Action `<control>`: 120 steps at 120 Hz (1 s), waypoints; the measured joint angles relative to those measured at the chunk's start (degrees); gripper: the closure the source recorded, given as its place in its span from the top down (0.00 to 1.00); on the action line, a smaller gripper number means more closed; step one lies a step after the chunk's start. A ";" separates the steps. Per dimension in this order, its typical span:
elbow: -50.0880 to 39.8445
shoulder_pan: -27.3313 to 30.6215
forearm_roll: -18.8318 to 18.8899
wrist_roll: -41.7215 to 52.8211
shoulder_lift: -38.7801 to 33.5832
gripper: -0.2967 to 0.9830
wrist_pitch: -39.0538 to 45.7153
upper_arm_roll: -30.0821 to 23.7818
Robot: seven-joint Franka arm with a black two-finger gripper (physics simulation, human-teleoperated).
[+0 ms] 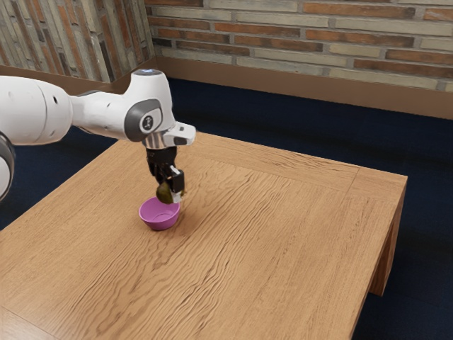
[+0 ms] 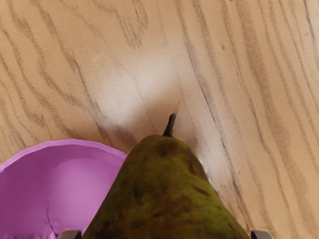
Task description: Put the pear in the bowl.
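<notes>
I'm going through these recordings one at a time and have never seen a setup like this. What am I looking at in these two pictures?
The machine is a white robot arm ending in a black two-finger gripper. It is a computer simulation, not a real room.

The exterior view is taken from the arm's side: the arm comes in from that view's left, over a wooden table, with a brick wall behind. The wrist view is taken from the arm's hand, so it shows things close up.

A pink-purple bowl stands on the table. The gripper holds a greenish-brown pear near the bowl's rim; it is not resting in the bowl.
</notes>
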 joint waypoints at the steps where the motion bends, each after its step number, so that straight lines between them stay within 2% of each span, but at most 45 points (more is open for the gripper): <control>1: -0.25 0.10 0.00 -0.01 -0.13 0.48 0.07 0.00; 31: -4.13 1.77 0.04 -0.27 -0.84 0.49 2.86 0.09; 81: -0.88 3.16 0.21 -0.47 3.51 0.50 4.66 0.80; 109: -0.53 3.30 -0.38 -0.19 4.41 0.67 4.78 0.73; 120: -1.88 3.25 -0.53 -0.59 1.19 0.70 4.51 -0.26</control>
